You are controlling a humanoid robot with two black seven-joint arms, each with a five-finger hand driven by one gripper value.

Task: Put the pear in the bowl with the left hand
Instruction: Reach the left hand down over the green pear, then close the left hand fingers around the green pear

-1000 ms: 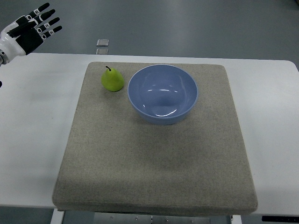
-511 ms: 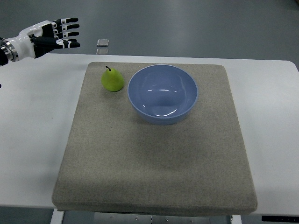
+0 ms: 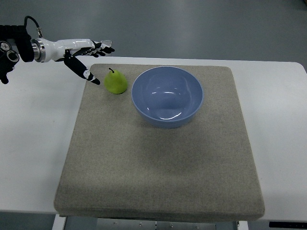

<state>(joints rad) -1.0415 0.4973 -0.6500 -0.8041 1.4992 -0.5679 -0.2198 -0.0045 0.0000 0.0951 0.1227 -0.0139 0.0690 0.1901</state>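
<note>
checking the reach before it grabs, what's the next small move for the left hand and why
Probably ease the left hand right and down around the pear. Its fingers are spread, holding nothing, just left of the pear, which stands upright on the mat beside the blue bowl.

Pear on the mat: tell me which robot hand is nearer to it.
Left. The left hand hovers open just left of the pear, thumb tip close but not touching. The right hand is out of view.

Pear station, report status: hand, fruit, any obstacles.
Left hand open, just left of pear, not touching. Pear upright on mat, beside empty blue bowl. Nothing between pear and bowl.
</note>
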